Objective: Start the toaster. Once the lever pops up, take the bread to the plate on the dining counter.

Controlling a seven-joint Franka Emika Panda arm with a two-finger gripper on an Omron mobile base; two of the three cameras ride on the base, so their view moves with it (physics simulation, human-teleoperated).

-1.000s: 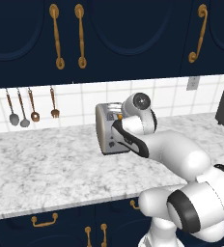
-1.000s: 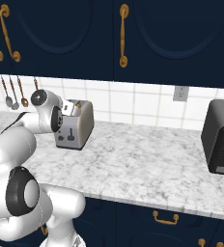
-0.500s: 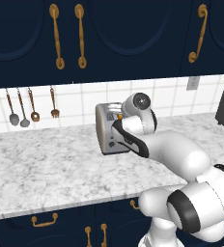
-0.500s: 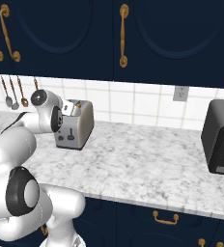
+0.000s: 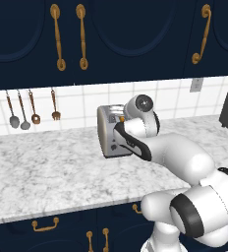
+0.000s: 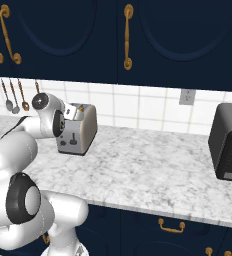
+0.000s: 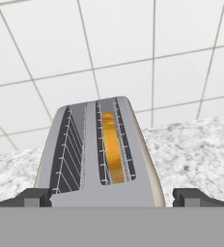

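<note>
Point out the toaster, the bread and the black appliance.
toaster [image 6: 81, 131]: right base view, end face below the lever.
bread [image 7: 112, 147]: hand view, top crust in the right-hand slot.
black appliance [image 6: 230, 144]: right base view, front face.

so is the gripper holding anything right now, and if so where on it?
Nothing held. The gripper is open, its fingertips standing wide on either side of the toaster, with the bread sitting down in one slot.
</note>
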